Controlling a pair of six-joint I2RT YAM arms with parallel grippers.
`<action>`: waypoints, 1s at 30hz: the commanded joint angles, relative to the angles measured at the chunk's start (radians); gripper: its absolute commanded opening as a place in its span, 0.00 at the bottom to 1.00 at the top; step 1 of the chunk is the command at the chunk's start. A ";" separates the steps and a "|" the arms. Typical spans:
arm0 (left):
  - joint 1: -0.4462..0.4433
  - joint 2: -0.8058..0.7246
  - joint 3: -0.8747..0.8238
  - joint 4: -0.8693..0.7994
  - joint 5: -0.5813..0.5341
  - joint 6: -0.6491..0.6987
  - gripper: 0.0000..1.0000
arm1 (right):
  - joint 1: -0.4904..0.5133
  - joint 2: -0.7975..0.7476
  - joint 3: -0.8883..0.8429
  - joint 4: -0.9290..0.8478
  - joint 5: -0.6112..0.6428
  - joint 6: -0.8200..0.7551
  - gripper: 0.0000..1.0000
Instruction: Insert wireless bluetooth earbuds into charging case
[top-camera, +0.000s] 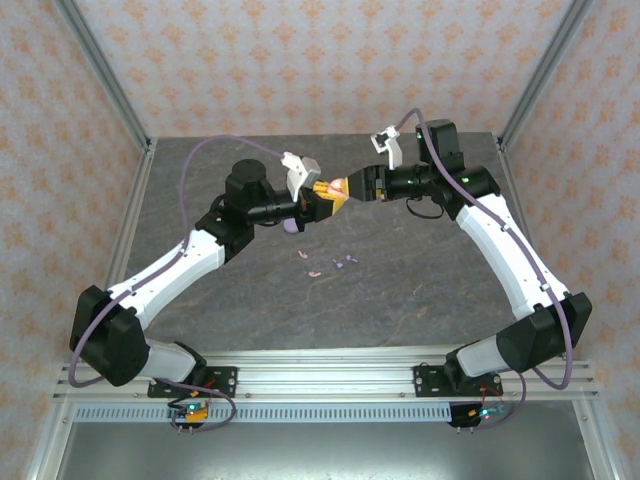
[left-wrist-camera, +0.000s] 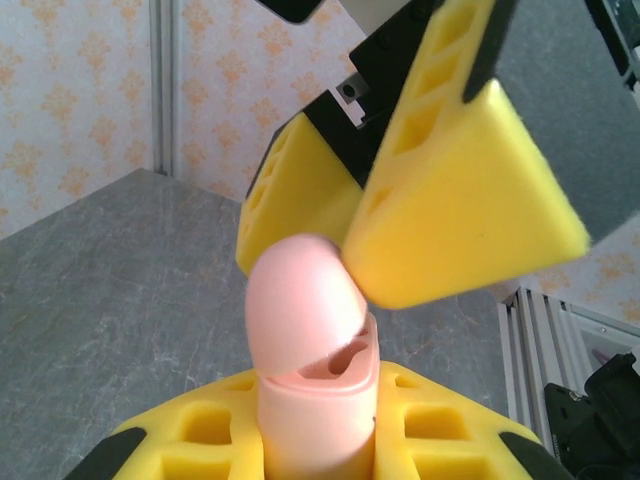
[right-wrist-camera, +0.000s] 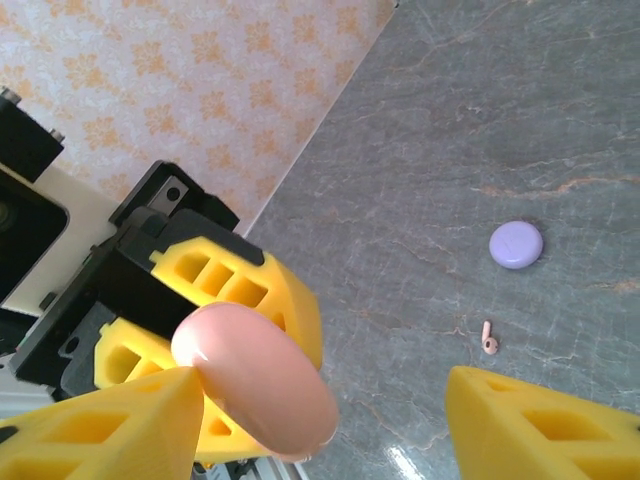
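The salmon-pink charging case (left-wrist-camera: 312, 400) stands upright between my left gripper's (left-wrist-camera: 315, 445) yellow fingers, which are shut on its base. Its rounded lid (left-wrist-camera: 298, 300) is tilted partly open, showing an empty earbud slot. My right gripper (right-wrist-camera: 325, 400) is open wide, and one of its fingers (right-wrist-camera: 110, 430) rests against the lid. From above, both grippers meet over the middle back of the table, the left gripper (top-camera: 325, 192) and the right gripper (top-camera: 352, 186). Tiny pink and purple earbuds (top-camera: 338, 264) lie scattered on the table below them, and one pink earbud (right-wrist-camera: 489, 338) is seen from the right wrist.
A light purple disc (right-wrist-camera: 516, 244) lies flat on the grey marbled table (top-camera: 420, 290), beside the left arm in the top view (top-camera: 290, 227). Patterned walls and metal posts enclose the back and sides. An aluminium rail runs along the near edge.
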 joint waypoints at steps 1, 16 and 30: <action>-0.026 -0.045 0.009 0.003 0.029 0.047 0.15 | 0.003 0.002 0.032 0.014 0.080 0.020 0.65; -0.029 -0.044 -0.040 -0.012 -0.057 0.029 0.15 | 0.003 -0.055 0.014 -0.014 0.316 0.064 0.68; -0.030 -0.201 -0.214 0.027 -0.124 -0.039 0.15 | -0.005 -0.068 -0.176 -0.114 0.397 0.050 0.66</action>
